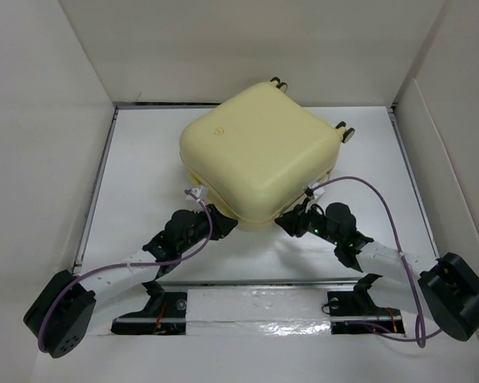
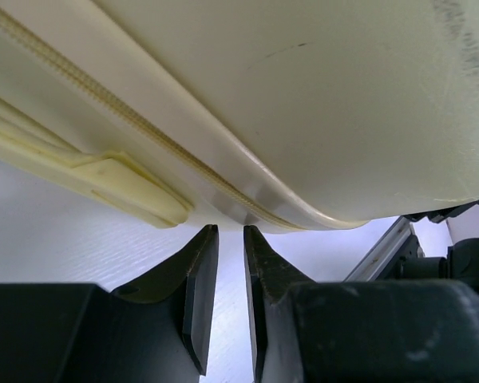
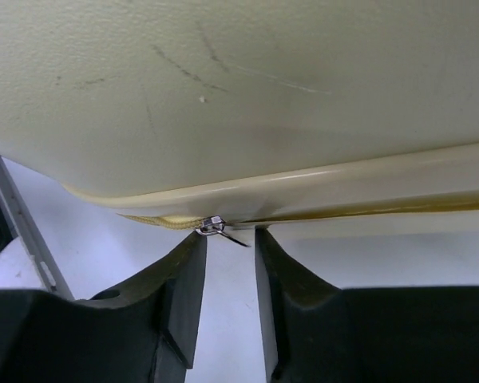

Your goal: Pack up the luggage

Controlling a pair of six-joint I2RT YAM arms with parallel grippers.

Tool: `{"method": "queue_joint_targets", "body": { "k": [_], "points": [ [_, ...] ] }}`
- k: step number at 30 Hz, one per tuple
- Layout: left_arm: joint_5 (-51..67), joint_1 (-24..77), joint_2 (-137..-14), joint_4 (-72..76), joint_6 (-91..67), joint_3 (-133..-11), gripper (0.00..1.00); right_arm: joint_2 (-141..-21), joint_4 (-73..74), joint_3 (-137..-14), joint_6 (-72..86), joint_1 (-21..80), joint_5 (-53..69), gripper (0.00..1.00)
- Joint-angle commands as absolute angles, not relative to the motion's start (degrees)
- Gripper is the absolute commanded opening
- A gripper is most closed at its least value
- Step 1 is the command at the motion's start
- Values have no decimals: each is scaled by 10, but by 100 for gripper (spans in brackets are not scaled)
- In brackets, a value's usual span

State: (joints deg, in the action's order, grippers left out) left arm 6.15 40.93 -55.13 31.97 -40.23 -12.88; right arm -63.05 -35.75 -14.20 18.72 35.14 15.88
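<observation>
The luggage (image 1: pixel 259 148) is a pale-yellow hard-shell suitcase lying flat and closed in the middle of the white table, its near corner pointing at the arms. My left gripper (image 1: pixel 223 223) sits low at the near-left side of that corner. In the left wrist view its fingers (image 2: pixel 199 279) stand a narrow gap apart with nothing between them, just under the zipper seam (image 2: pixel 144 132). My right gripper (image 1: pixel 291 221) is at the near-right side. Its fingers (image 3: pixel 188 295) are apart, and the small metal zipper pull (image 3: pixel 211 226) rests at the tip of the left one, not pinched.
Caster wheels (image 1: pixel 347 132) stick out at the suitcase's far right edge. A moulded cream handle (image 2: pixel 104 175) runs along the side left of my left gripper. White walls box in the table, a metal rail (image 1: pixel 96 191) lines its left side, and purple cables (image 1: pixel 383 199) loop off both arms.
</observation>
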Motion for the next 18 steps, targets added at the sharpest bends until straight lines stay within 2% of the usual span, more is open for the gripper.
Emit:
{"method": "queue_joint_targets", "body": {
  "k": [1, 3, 5, 6, 10, 18],
  "points": [
    [81, 412, -551, 366, -388, -156, 16, -632, -437, -161, 188, 371, 137, 32],
    [82, 412, -552, 373, -389, -156, 16, -632, -437, -162, 191, 384, 119, 23],
    [87, 412, -555, 383, -388, -161, 16, -633, -434, -161, 192, 391, 106, 18],
    [90, 412, -562, 388, -389, -163, 16, -632, -432, -160, 192, 399, 94, 11],
    [104, 412, -594, 431, -394, -173, 16, -600, -390, -158, 195, 435, 42, 0],
    [100, 417, -666, 506, -410, -200, 15, -552, -206, -201, 228, 566, -92, 0]
  ]
}}
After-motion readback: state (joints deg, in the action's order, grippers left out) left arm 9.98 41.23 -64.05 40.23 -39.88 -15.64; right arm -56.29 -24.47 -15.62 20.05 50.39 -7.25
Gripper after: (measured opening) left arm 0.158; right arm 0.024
